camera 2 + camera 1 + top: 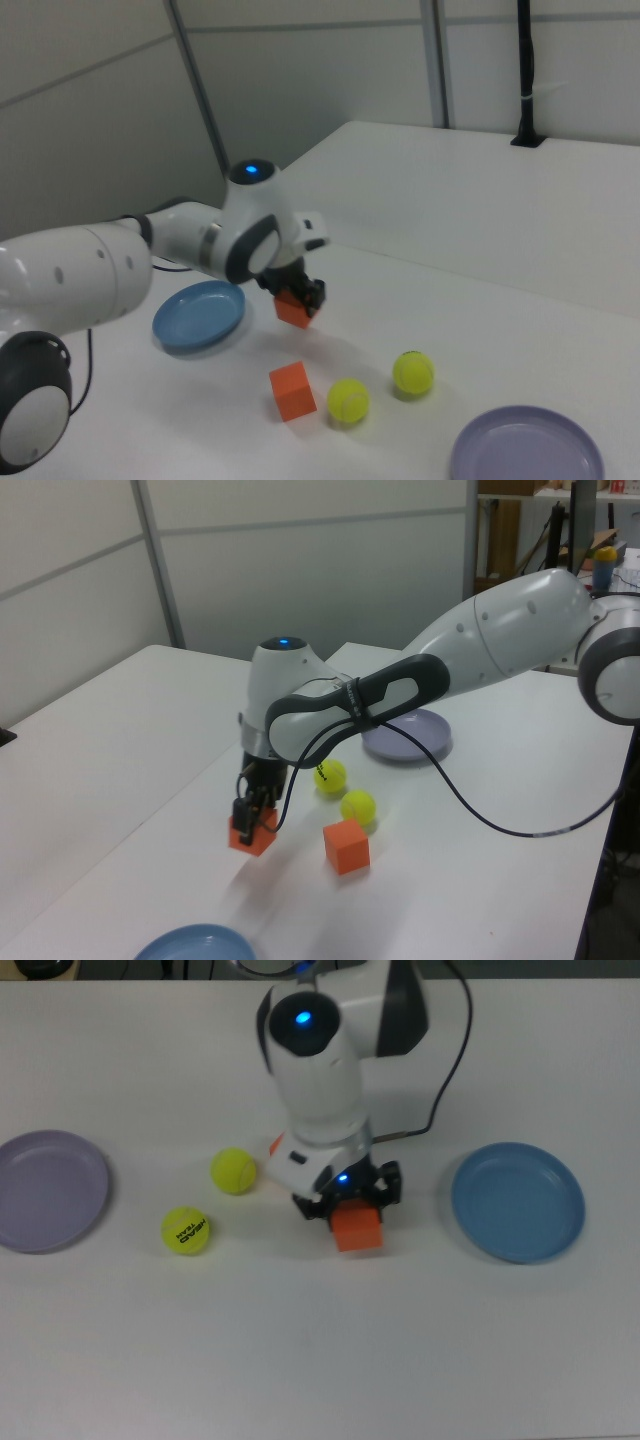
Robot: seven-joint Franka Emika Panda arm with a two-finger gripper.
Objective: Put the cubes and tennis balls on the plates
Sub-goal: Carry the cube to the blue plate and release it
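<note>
My gripper is shut on one orange cube and holds it above the table, between the balls and the blue plate. The left view shows the held cube casting a shadow below it. The second orange cube rests on the table; in the top view only a sliver of it shows beside the arm. A plain tennis ball and a lettered tennis ball lie on the table toward the top view's left. The purple plate lies at the top view's far left with nothing on it.
The white arm reaches in from the top view's upper edge, with a black cable trailing beside it. In the right view, the blue plate lies to the left of the held cube, and the purple plate sits at the bottom right.
</note>
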